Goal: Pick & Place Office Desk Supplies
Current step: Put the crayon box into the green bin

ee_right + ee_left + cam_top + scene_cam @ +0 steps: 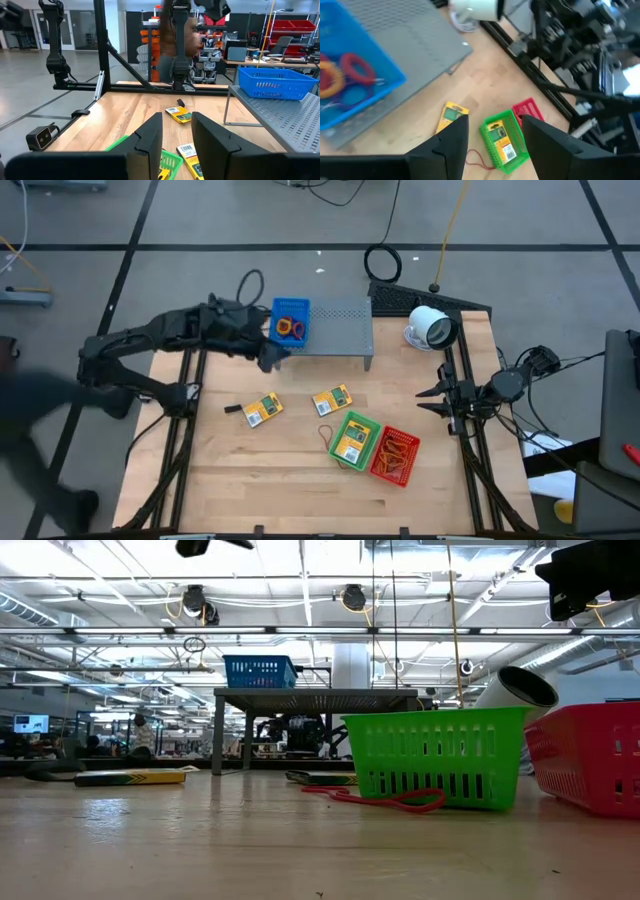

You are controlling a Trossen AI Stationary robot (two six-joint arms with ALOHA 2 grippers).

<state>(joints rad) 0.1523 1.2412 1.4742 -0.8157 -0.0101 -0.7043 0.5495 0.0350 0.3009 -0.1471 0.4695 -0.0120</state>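
The left gripper (272, 358) is held with fingers apart and empty beside the blue mesh basket (291, 319) on the perforated grey metal shelf (340, 327). The right gripper (430, 398) is parked at the wooden table's (260, 470) edge, fingers apart. Flat yellow packets (263, 410) lie on the wood; another is seen in the green basket (352, 439).

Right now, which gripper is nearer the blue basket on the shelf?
Left. The left gripper hangs beside the blue basket, empty; the right gripper waits at the table's right edge.
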